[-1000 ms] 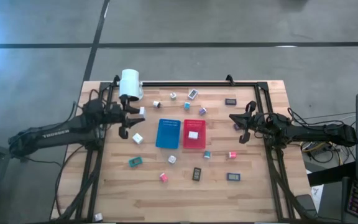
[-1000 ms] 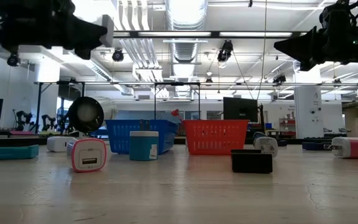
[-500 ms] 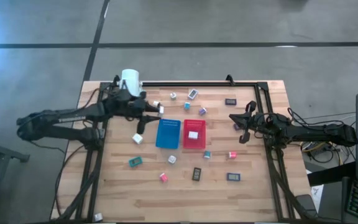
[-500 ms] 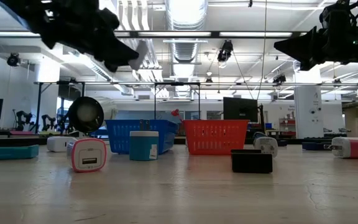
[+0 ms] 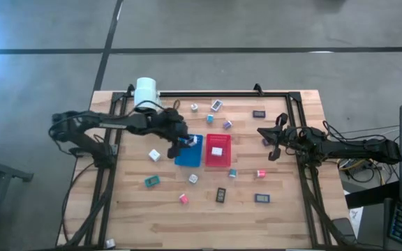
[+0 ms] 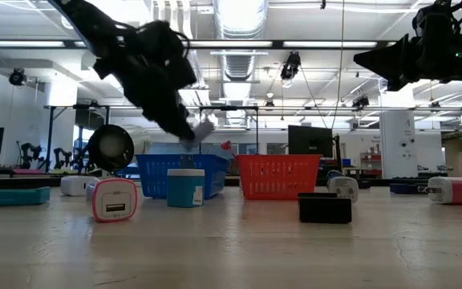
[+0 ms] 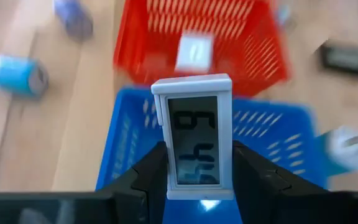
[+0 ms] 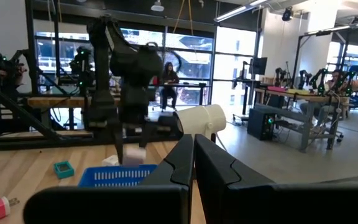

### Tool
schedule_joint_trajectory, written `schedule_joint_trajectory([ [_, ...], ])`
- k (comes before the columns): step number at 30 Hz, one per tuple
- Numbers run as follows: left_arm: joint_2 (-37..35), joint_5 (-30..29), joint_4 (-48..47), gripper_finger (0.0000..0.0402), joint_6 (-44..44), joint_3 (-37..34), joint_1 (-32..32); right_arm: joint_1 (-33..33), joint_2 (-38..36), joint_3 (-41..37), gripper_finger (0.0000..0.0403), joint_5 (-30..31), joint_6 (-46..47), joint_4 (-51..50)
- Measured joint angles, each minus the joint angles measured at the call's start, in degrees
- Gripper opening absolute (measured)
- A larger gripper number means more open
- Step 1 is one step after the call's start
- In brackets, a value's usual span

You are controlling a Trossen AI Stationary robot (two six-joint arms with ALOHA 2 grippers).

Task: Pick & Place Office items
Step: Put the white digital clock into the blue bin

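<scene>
You see the lower edge of the small clock (image 7: 193,138) between the left gripper (image 7: 194,180) fingers; beyond it the red tray (image 7: 253,43) and its white item (image 7: 193,52) blur; the blue tray (image 7: 278,134) runs off frame.

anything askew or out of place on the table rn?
One thing: the big white cylinder lies on its side at the table's far left corner, open end toward the low camera. The small office items are scattered loose, none damaged. The left gripper holds a small white clock over the blue tray; nothing spilled.
</scene>
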Motion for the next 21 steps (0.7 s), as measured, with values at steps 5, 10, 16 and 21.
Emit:
schedule_joint_trajectory([
  [5, 4.7, -1.7, -1.6, 0.0143, -0.2, 1.7, -0.5, 0.0, 0.0, 0.0, 0.0008, 0.0, 0.0, 0.0],
  [10, 5.7, -1.8, -1.7, 0.0143, -0.7, 1.6, -1.7, 0.0, 0.0, 0.0, 0.0008, 0.0, 0.0, 0.0],
  [16, 5.7, -7.0, -5.1, 0.0143, -0.8, 1.6, -2.6, 0.0, 0.0, 0.0, 0.0008, 0.0, 0.6, 0.0],
  [21, 6.0, -8.1, -5.0, 0.0143, 0.1, 1.5, -2.6, 0.0, 0.0, 0.0, 0.0008, 0.0, 1.1, 0.0],
])
